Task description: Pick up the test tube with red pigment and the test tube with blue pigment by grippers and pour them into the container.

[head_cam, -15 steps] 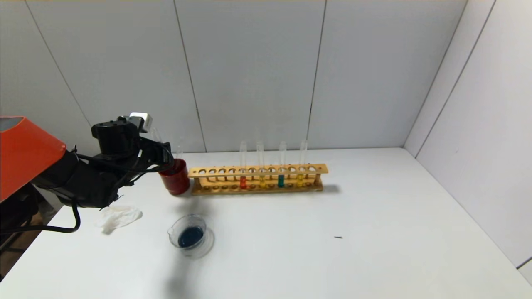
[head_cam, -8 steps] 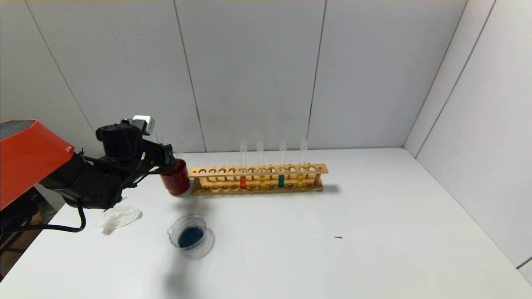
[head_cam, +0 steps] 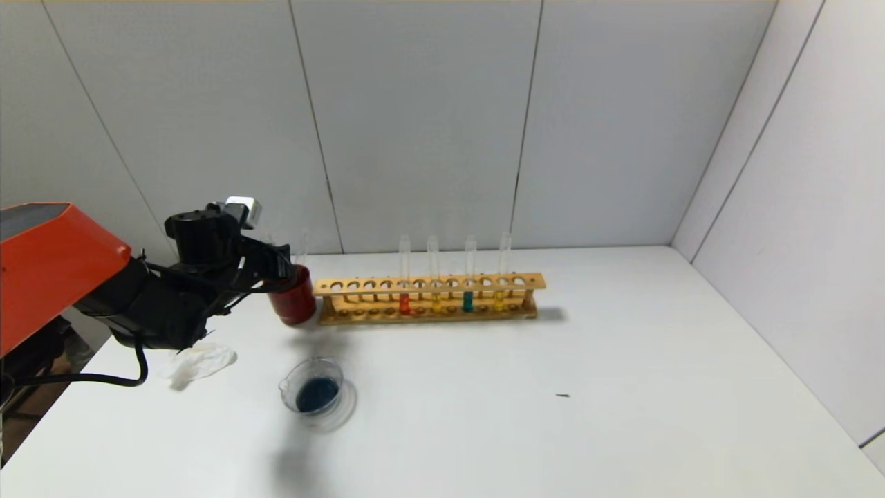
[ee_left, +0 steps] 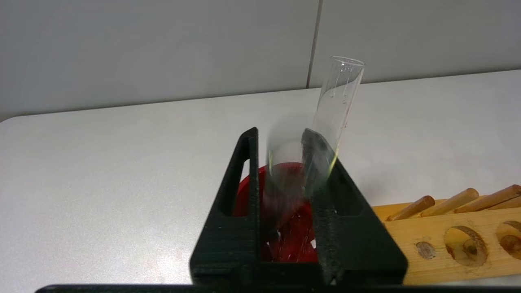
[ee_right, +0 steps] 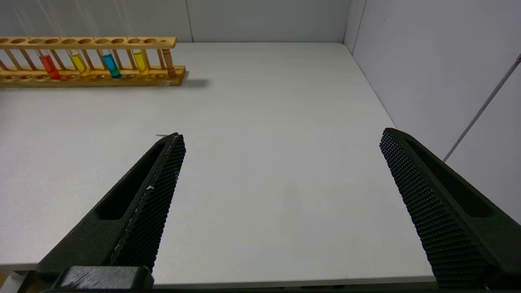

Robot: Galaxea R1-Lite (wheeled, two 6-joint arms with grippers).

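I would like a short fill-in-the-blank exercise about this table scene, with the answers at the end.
1. The wooden rack holds ___ test tubes.
2. The liquid in the container is dark ___.
3. The left gripper is over the ___ cup.
4. The right gripper has its fingers wide ___.

Answers: four; blue; red; open

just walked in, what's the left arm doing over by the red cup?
The left pincer is above the dark red cup, at the left end of the wooden rack, with an empty glass tube leaning in the cup. The clear container in front holds dark blue liquid. Four filled tubes stand in the rack. The right pincer is parked open.
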